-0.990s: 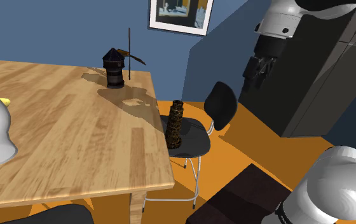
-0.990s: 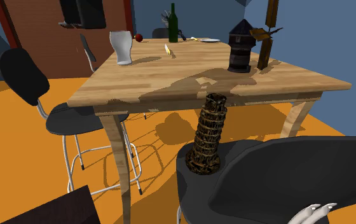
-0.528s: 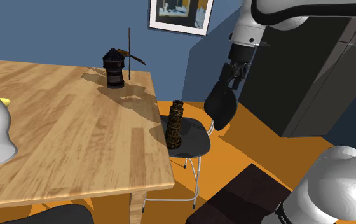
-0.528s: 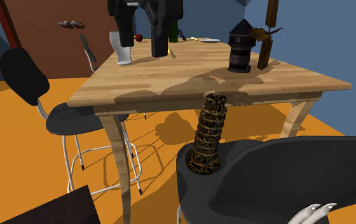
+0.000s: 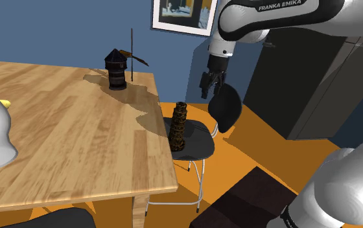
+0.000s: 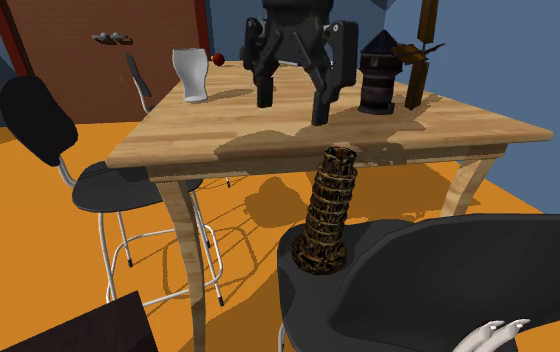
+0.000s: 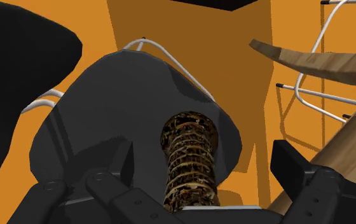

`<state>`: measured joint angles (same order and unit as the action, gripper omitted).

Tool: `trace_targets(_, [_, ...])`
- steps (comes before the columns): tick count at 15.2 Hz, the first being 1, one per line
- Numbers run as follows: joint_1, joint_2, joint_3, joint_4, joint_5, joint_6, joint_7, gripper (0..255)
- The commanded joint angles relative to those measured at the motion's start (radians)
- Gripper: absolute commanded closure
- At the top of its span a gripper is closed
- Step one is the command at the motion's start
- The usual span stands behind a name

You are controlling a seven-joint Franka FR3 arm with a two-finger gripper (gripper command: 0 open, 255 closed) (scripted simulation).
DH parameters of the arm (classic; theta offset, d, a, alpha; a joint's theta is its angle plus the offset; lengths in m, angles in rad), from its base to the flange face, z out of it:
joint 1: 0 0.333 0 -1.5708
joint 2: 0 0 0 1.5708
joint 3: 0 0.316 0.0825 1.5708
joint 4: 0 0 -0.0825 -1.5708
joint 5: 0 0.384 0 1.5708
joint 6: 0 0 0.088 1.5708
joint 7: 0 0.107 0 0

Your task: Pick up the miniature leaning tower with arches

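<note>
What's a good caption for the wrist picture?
Open gripper looks down on the leaning tower standing on a dark chair seat.

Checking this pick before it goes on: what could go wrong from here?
1. The tower is tall, narrow and leaning; the open claw landing off-centre could topple it off the chair seat.
2. The table ends close beside the tower, so the claw might strike it on the way down.
</note>
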<state>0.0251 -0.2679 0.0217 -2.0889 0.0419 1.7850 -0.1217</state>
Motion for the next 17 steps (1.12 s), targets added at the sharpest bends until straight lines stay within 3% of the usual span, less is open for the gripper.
trace_targets(1, [0.004,0.089,0.003,0.056,-0.001,0.026,-0.010,0])
trace_targets(12, [0.025,0.518,0.023,0.415,-0.014,0.060,-0.055,0])
trace_targets(17, [0.026,0.533,0.023,0.368,-0.014,0.122,-0.057,0])
